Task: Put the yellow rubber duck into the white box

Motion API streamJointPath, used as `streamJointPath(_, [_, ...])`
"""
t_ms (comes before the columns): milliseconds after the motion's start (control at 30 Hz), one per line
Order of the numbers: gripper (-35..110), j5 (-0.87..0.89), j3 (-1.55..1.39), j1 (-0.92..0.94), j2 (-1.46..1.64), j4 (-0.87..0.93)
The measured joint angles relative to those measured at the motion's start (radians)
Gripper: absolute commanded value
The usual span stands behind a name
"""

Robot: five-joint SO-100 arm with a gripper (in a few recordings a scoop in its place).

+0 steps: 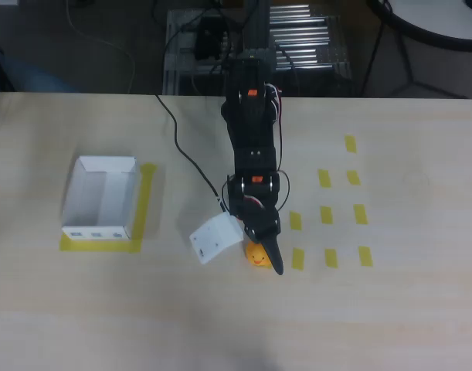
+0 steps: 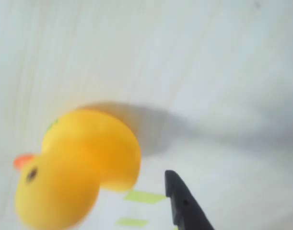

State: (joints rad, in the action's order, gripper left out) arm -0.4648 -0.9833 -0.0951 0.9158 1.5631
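Overhead view: black arm reaches down the middle of the light wood desk [image 1: 390, 309], pincer [image 1: 260, 259] low over the desk at the yellow rubber duck [image 1: 256, 255]. Duck sits on the desk between the white wrist-camera block [image 1: 215, 239] on its left and the dark finger [image 1: 274, 259] that runs along its right side, tip just past the duck. Finger looks to be touching or just beside the duck, cannot tell which from above.

Wrist view: duck [image 2: 79, 167] is big and close, blurred, on the pale desk, orange beak pointing left, dark eye visible, shadow behind it. One dark fingertip [image 2: 182, 199] pokes up at the bottom, right of the duck, with a small gap of desk between them. Pincer looks spread apart, the duck not gripped; the other finger is not seen, so how wide cannot be told.

White box [image 1: 101, 199] stands well apart at the left of the desk, inside bare, small marks on its near outer wall, yellow tape border [image 1: 145, 202] along its right and bottom sides. Yellow tape rectangles [image 1: 326, 215] lie in rows to the right of the arm. Black cable [image 1: 183, 151] trails across the desk toward the arm
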Motion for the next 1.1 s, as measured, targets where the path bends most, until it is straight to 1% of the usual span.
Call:
streamJointPath(100, [47, 0.000, 0.031, 0.000, -0.032, 0.000])
streamJointPath(133, [42, 0.000, 0.040, 0.000, -0.038, 0.000])
streamJointPath(267, [11, 0.000, 0.061, 0.000, -0.066, 0.000])
streamJointPath(367, [0, 0.000, 0.061, 0.000, -0.067, -0.008])
streamJointPath(567, [0, 0.018, 0.087, -0.002, -0.077, -0.020])
streamJointPath(800, [0, 0.083, 0.098, 0.011, -0.041, -0.006])
streamJointPath(933, [0, 0.143, 0.098, 0.072, 0.160, -0.005])
streamJointPath(1100, [0, 0.198, 0.043, 0.201, 0.546, -0.031])
